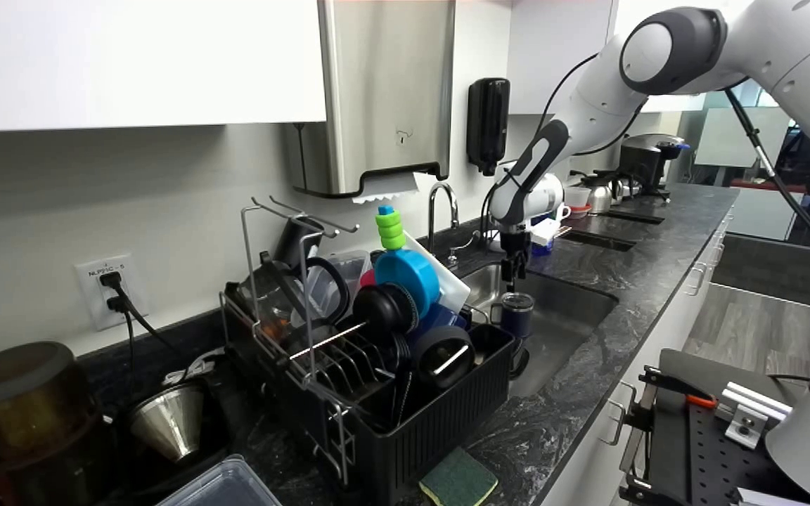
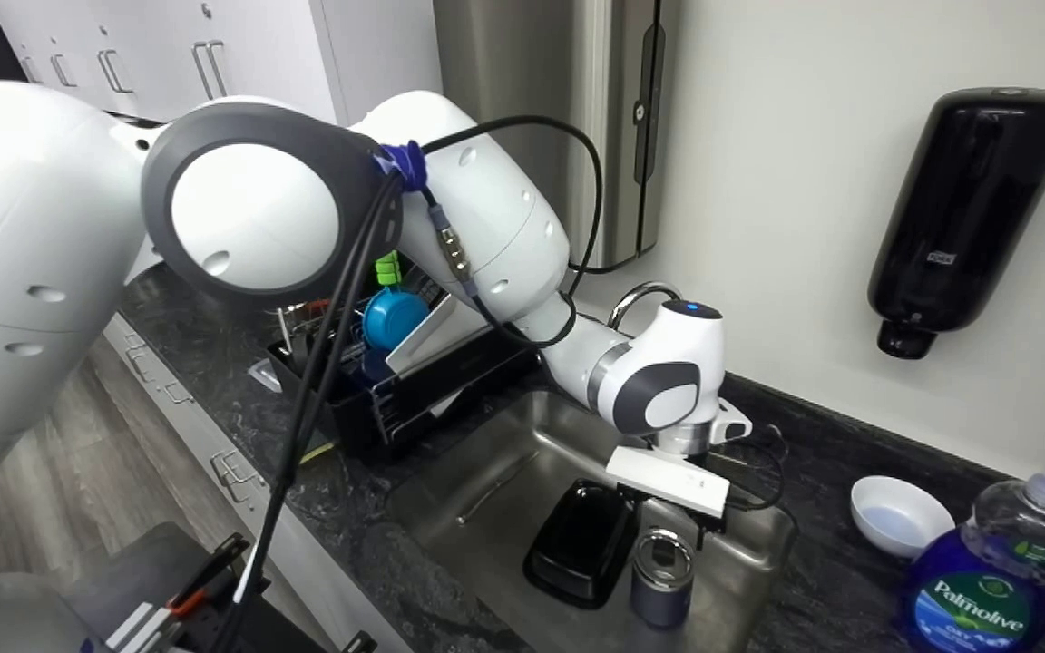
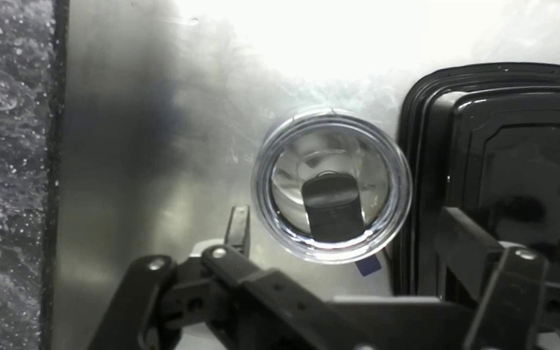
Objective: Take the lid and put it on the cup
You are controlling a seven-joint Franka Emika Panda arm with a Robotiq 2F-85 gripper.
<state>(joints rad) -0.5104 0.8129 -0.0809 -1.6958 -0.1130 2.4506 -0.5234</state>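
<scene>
Two fingers spread wide, no grip on anything; in the wrist view the jaws sit at 6 o'clock of the lid, tips at roughly 8 and 4. Gap reads wider than the rim, presumably so both sides clear it. Contact at the tips: can't tell. Lid's on top of the cup, looks level, cup mouth carrying it. Its slider sits toward 6. Whether the rim is pressed home, can't tell either.

Cup stands upright in the sink, likely so drips stay in there. The black container is just beside it at 3 o'clock; might brace the cup that way, but it crowds the finger on that side. The desk edge is at 9, well apart.

My read: placing is basically done. What's left is maybe a straight push with closed jaws, then backing off. Push off-centre and the lid could cock or the cup tip.
</scene>
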